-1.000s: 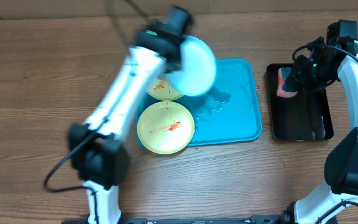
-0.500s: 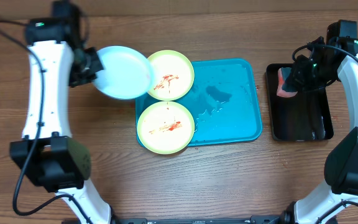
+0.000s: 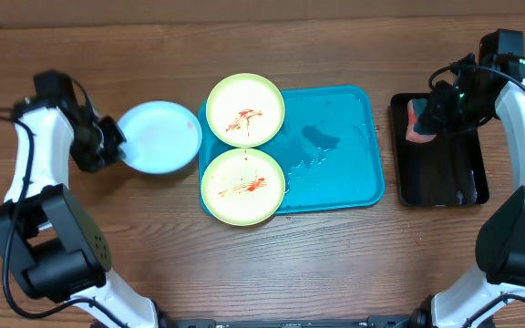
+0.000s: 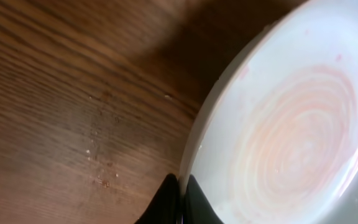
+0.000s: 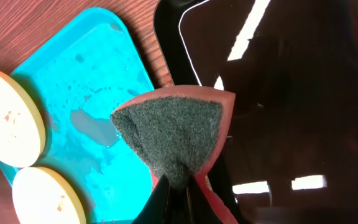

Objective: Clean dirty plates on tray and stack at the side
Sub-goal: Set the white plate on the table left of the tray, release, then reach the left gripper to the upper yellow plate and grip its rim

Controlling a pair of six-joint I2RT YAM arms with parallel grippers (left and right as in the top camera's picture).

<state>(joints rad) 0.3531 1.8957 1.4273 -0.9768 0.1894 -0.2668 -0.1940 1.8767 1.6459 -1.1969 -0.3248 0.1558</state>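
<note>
Looking down on the wooden table (image 3: 272,273), you have the turquoise tray (image 3: 344,155) at the middle, its bare right half wet in patches, and a smaller black tray (image 3: 440,182) just beside it on the right. Two yellow-green plates (image 3: 245,110) sit along the turquoise tray's left side, one behind the other, both smeared with red-orange sauce and both overhanging the tray's rim. The pale blue-white plate (image 3: 160,137) is off the tray, over the table just left of it and close to the rear yellow-green plate. Your left claw (image 3: 112,146) is at that plate's left edge, jaws clamped together on the rim. In the left wrist view the plate fills the right of the picture, with the rim running down into the pinched fingertips (image 4: 178,198) at the bottom. A faint pink ring and a red fleck mark its surface. It does not lie flat on the wood; you still hold it up by the rim. Your right claw (image 3: 431,114) hangs over the black tray's rear end, closed tight on one corner of a red sponge (image 5: 173,130), whose grey scouring face is turned to the wrist camera.
</note>
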